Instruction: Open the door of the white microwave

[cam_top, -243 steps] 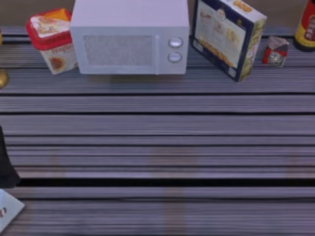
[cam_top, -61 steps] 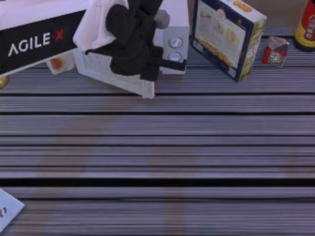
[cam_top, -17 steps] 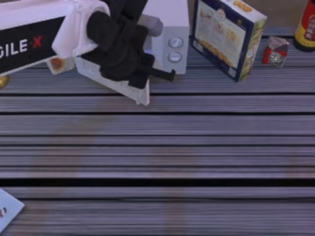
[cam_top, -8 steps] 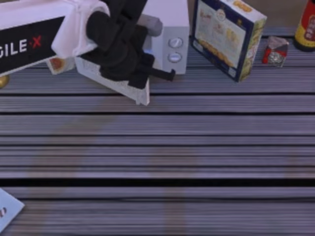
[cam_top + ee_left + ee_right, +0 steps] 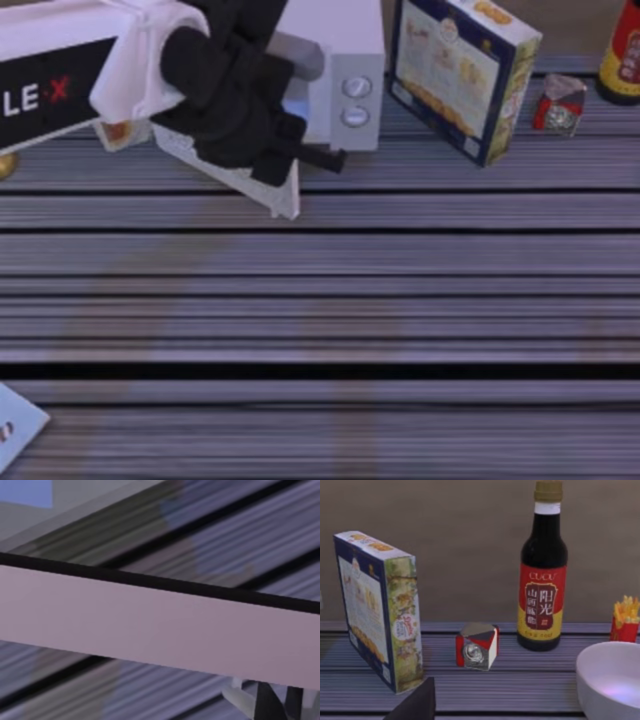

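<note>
White microwave [image 5: 335, 40], table's far left: door [image 5: 235, 178] swung partly open. Left gripper [image 5: 300, 160] at the door's free edge; grasp state cannot be told. Arm lettering: "LE·X". Right gripper unseen. Dark sauce bottle [image 5: 543, 575] label: "CUCU".

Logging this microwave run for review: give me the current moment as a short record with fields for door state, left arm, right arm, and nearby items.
door state: door swung partly open, free edge out over the table
microwave: white microwave, two knobs showing
left arm: left end effector at the door's free edge
right arm: out of the top view, parked
nearby items: cereal box, soy sauce bottle, white bowl
</note>
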